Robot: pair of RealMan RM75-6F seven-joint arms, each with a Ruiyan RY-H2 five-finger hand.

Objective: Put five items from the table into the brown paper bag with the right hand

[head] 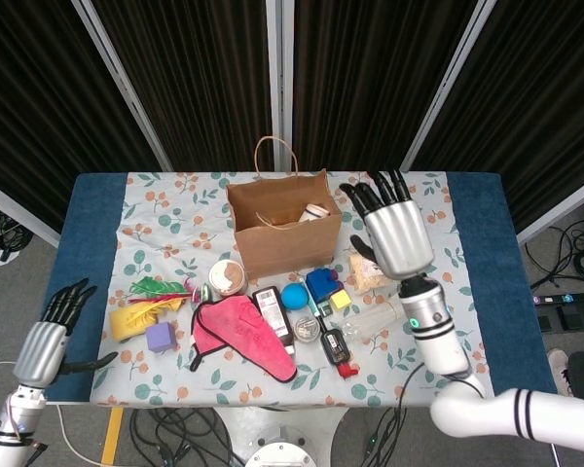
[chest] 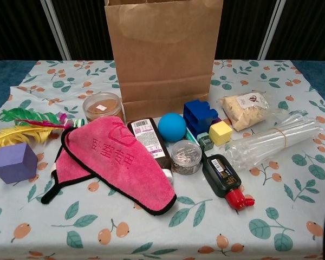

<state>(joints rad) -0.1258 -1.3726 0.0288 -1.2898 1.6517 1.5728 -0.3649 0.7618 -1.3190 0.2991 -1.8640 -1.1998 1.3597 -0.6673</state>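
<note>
Right hand, fingers spread and holding nothing, is hovering just right of the brown paper bag, with remaining items such as the snack packet lying directly below it.

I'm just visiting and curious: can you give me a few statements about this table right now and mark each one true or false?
1. The right hand is holding a cup. False: it holds nothing, fingers spread, to the right of the paper bag.
2. The blue ball sits on the table in front of the bag. True.
3. The pink cloth is inside the bag. False: it lies on the table.
4. The purple cube lies near the yellow feather. True.
5. The left hand rests on the bag. False: it is off the table's left corner.
</note>
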